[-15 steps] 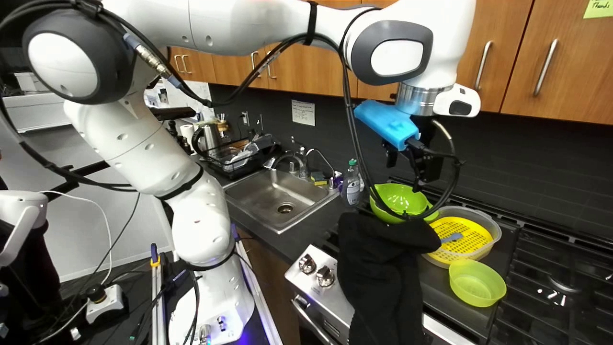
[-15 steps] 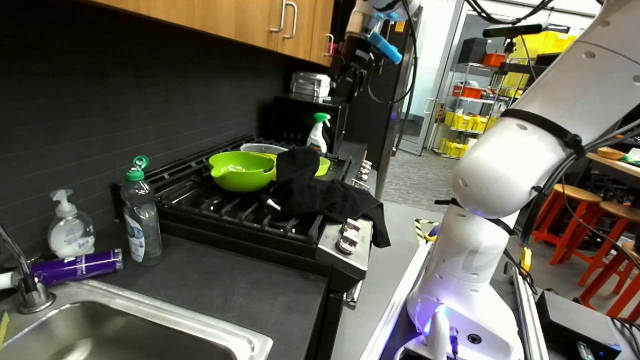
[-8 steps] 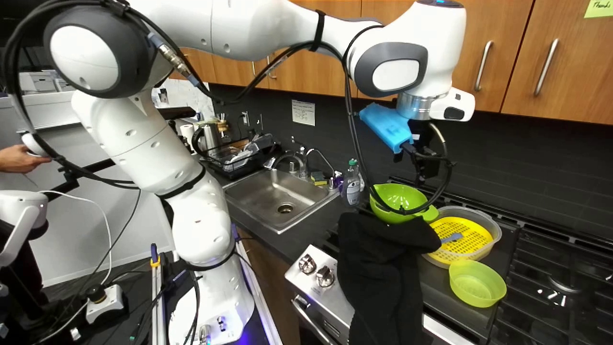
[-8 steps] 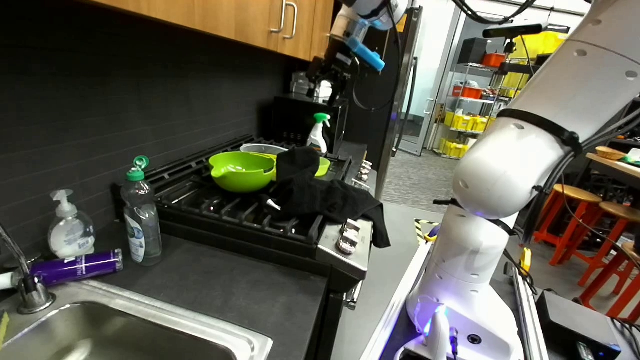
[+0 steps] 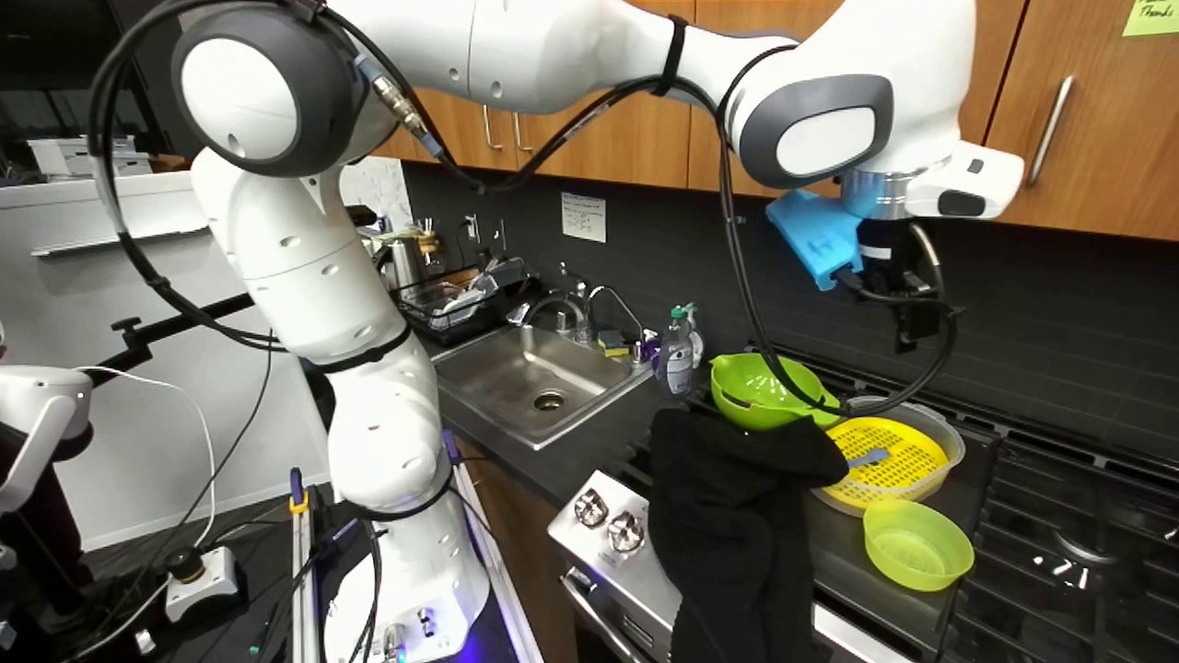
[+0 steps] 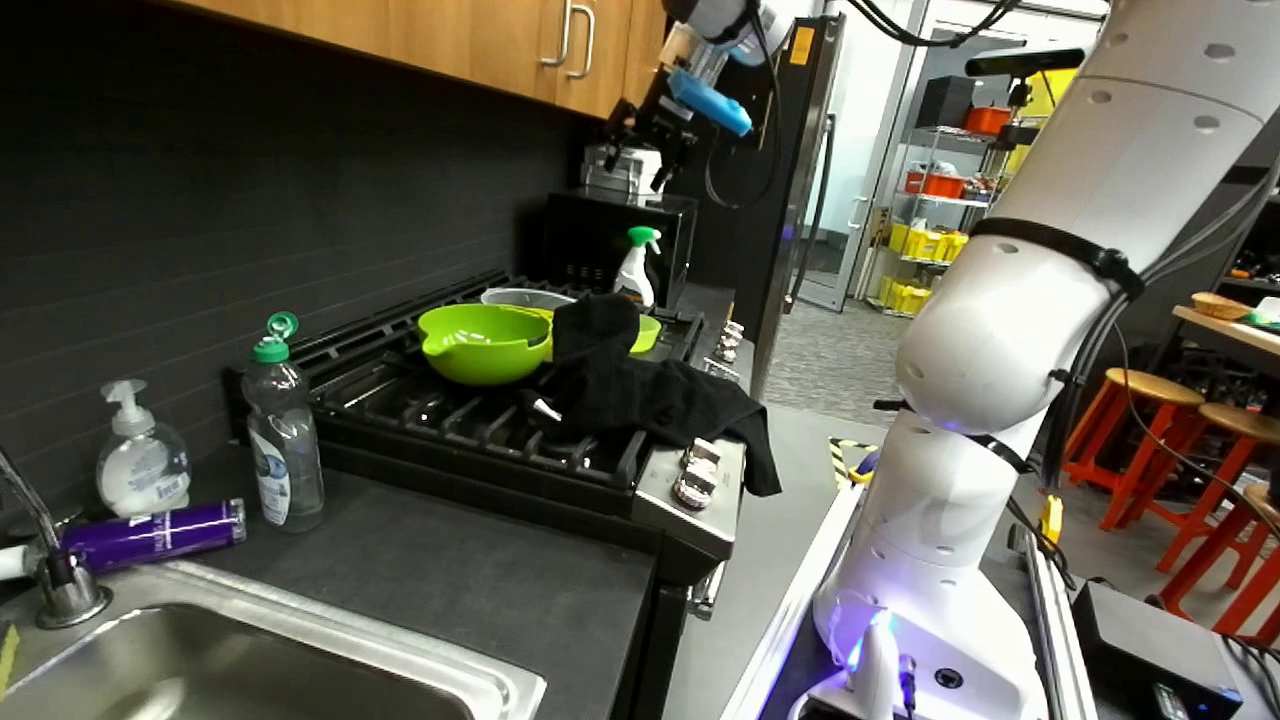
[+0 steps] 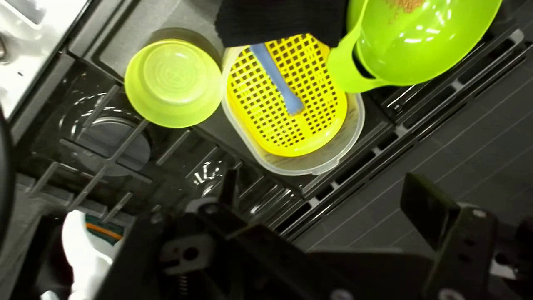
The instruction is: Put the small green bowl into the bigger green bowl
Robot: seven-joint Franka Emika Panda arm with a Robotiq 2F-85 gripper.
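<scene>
The small green bowl (image 5: 918, 545), pale lime and shallow, sits upright on the stove; it also shows in the wrist view (image 7: 174, 83). In an exterior view only part of the small green bowl (image 6: 647, 333) shows behind the black cloth. The bigger green bowl (image 5: 764, 391) stands on the stove, with a spout and handle, in both exterior views (image 6: 485, 345). In the wrist view, the bigger green bowl (image 7: 429, 50) is cut off at the top and holds some brown grains. My gripper (image 7: 329, 200) is open and empty, high above the stove's back edge (image 5: 907, 331).
A clear tub (image 5: 953, 442) holding a yellow perforated dish (image 5: 898, 451) with a blue handle on it stands between the bowls. A black cloth (image 5: 737, 534) hangs over the stove front. A spray bottle (image 6: 636, 268) stands beyond the stove. Wooden cabinets (image 6: 450, 40) hang above.
The arm has swung sideways, so the gripper is farther right in one exterior view, past the bigger bowl, and farther left in another. The bowls, tub and cloth have not moved.
</scene>
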